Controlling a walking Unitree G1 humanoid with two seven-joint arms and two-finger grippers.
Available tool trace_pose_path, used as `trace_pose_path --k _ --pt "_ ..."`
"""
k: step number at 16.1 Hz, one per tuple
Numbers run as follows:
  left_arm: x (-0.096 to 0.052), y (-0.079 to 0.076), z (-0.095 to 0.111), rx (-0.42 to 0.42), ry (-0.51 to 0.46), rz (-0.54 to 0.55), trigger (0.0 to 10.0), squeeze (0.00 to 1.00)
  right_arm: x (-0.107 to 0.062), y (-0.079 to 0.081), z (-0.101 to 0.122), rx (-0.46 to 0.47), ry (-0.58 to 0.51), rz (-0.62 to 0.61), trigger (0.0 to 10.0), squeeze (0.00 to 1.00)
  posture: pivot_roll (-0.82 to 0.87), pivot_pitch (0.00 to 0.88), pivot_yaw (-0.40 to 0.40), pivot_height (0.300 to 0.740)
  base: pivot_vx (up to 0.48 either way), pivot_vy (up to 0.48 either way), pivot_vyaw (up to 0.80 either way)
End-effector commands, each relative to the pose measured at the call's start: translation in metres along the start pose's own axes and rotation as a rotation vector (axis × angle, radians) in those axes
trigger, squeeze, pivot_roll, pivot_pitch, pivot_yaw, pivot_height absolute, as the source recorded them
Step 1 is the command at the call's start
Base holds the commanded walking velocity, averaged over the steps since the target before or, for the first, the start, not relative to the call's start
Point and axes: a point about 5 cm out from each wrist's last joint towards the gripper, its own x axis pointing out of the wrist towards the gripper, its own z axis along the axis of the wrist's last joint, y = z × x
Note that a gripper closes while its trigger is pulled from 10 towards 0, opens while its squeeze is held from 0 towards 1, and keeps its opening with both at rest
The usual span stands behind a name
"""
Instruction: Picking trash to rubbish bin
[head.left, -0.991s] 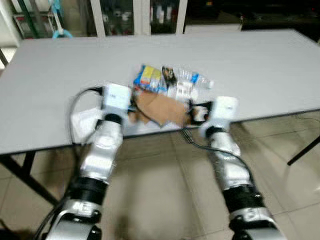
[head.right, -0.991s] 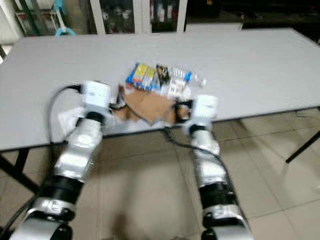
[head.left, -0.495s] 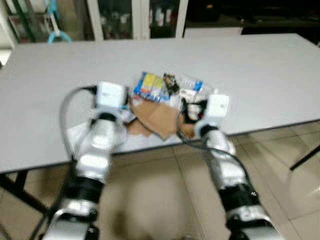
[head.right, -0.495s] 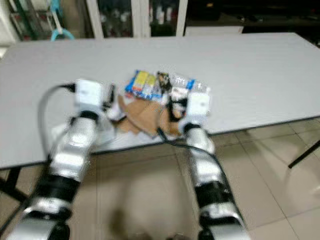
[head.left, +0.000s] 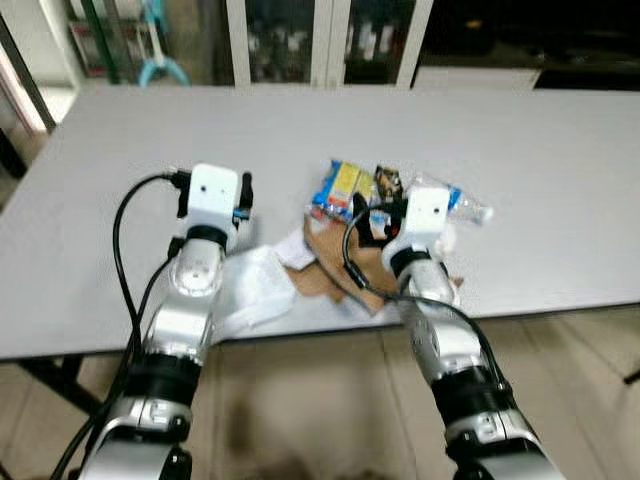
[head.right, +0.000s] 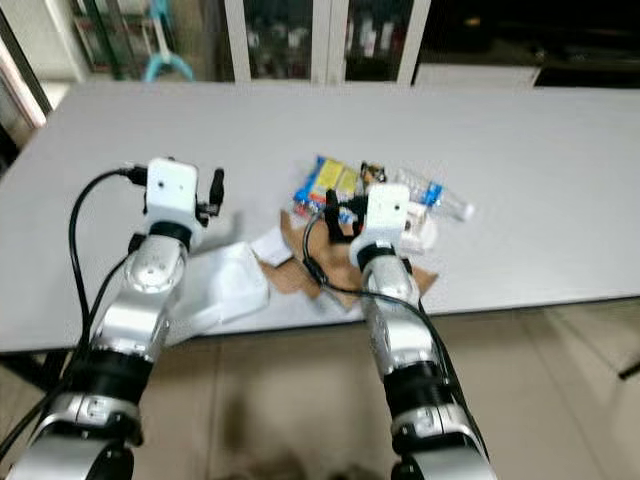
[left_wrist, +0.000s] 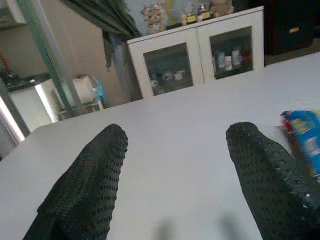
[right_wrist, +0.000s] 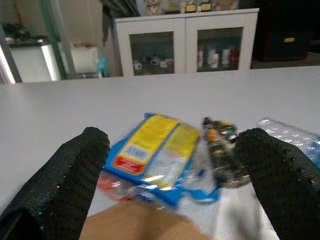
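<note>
Here the right gripper (right_wrist: 170, 165) was held wide open over the blue-and-yellow plastic snack packet (right_wrist: 150, 157) in the trash pile on the grey table (head.left: 120, 150), apparently lined up for grasping, while the left gripper (left_wrist: 175, 175) was spread open over bare tabletop.

A blue and yellow snack packet (right_wrist: 152, 155), a small dark wrapper (right_wrist: 222, 145), a clear plastic bottle (head.left: 455, 198) and torn brown cardboard (head.left: 345, 265) are lying clustered on the grey table (head.left: 120, 150).

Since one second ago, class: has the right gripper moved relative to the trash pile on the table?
Yes. The right gripper has advanced from the table's near edge over the brown cardboard toward the blue and yellow packet, jaws open.
</note>
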Motion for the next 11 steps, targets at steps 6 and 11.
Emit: trace_pose_path --k 6,11 --pt "-0.0017 -0.0148 0.0035 -0.034 -0.016 -0.04 10.0 0.0 -0.0016 -0.0089 0.0012 0.012 -0.007 -0.03 10.0 0.0 -0.05 0.027 -0.065 0.74 0.122 0.0 0.0" --pt "-0.0008 -0.0164 0.0047 -0.01 -0.022 -0.042 10.0 0.0 -0.0047 -0.0061 -0.0012 -0.032 0.005 0.005 10.0 0.0 -0.05 0.018 -0.069 0.74 0.0 -0.142 0.14"
